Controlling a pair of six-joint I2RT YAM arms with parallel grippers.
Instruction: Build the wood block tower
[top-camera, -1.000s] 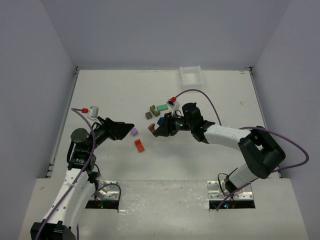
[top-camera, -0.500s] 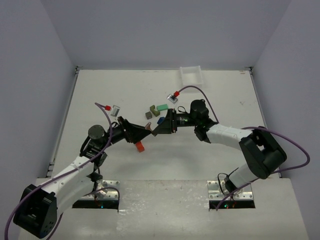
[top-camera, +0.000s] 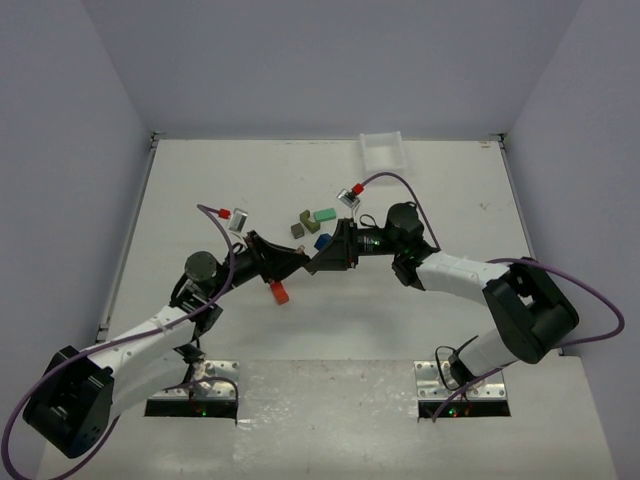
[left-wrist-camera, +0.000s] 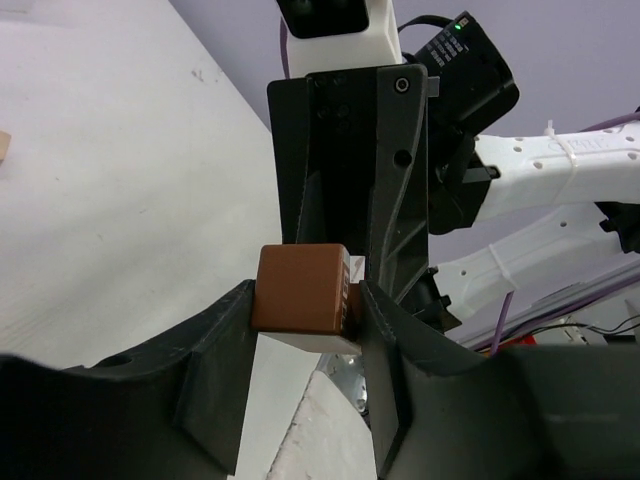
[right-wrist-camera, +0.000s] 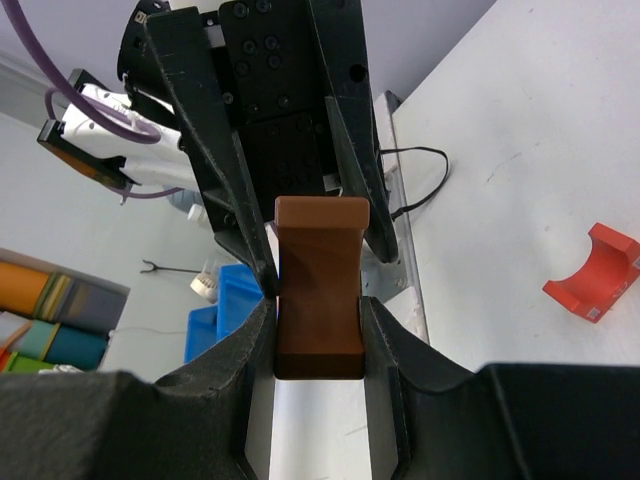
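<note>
A brown wood block (right-wrist-camera: 318, 270) with waisted sides hangs above the table between both grippers. My right gripper (right-wrist-camera: 318, 325) is shut on its near end. My left gripper (left-wrist-camera: 305, 300) meets it head-on, its two fingers closing on the sides of the block's (left-wrist-camera: 298, 288) other end. In the top view the two grippers (top-camera: 295, 257) (top-camera: 316, 262) touch tip to tip at mid-table. A red-orange arch block (top-camera: 279, 291) lies just below them, seen also in the right wrist view (right-wrist-camera: 593, 272). Olive (top-camera: 309, 220), green (top-camera: 324, 214) and blue (top-camera: 322, 241) blocks lie loose behind. The tower is out of view.
A white tray (top-camera: 383, 150) sits at the table's far edge. A small olive-brown block (top-camera: 297, 230) lies next to the loose group. Purple cables arch over both arms. The table's left rim (top-camera: 125, 250) runs close to the left arm.
My left arm swung in from the left to meet the right gripper, and its jaws began closing from wide open onto the brown block. The right gripper kept its grip and shifted slightly.
</note>
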